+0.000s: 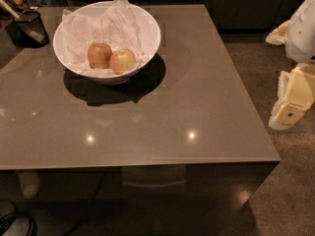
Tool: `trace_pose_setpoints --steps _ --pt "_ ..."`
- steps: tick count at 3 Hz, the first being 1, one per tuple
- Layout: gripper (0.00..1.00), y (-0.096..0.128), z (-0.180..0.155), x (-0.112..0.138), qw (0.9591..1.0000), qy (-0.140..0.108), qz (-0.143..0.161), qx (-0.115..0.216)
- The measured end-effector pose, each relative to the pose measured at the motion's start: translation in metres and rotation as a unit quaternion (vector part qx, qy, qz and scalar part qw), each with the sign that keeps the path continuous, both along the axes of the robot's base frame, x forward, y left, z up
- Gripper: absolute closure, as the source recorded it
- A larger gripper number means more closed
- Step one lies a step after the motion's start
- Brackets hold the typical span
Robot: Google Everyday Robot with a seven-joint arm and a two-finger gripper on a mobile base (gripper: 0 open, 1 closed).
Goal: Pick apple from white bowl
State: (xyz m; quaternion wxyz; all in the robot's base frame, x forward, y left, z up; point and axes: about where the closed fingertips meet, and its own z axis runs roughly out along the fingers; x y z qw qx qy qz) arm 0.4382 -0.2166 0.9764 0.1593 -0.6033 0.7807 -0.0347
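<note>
The white bowl (147,31) stands at the far left of the grey-brown table (197,92), lined with crumpled white paper. Two apples lie side by side in it. The apple (123,61), yellow-green with a pink blush, is the right one. A redder apple (99,54) touches it on the left. My gripper (289,109), cream-coloured, hangs off the table's right side, over the floor, far from the bowl and lower right of it. It holds nothing that I can see.
A small dark cup (30,28) with a utensil in it stands at the table's far left corner, beside the bowl. The table's right edge (246,82) lies between the gripper and the bowl. Dark cabinets run along the back.
</note>
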Motion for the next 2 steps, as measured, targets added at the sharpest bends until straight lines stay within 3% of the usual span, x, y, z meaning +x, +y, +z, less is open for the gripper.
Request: trace_pose_setpoints --steps 2 --pt "0.0 0.025 0.013 0.024 0.9997 0.009 0.023 -0.003"
